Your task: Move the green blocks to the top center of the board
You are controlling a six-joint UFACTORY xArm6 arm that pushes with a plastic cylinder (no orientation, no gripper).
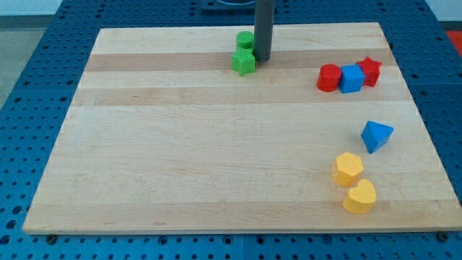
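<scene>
Two green blocks sit at the view's top centre of the wooden board (pixel 180 144). One is a green cylinder (pixel 245 40), and a green star-like block (pixel 243 62) lies just below it, touching it. My tip (pixel 262 59) is the lower end of the dark rod that comes down from the view's top. It stands right next to the green star-like block, at its right side, and to the lower right of the green cylinder.
A red cylinder (pixel 329 77), a blue cube (pixel 351 79) and a red star-like block (pixel 369 71) stand in a row at the right. A blue triangular block (pixel 376 135) lies below them. A yellow hexagon (pixel 348 168) and a yellow heart (pixel 359 196) lie at the lower right.
</scene>
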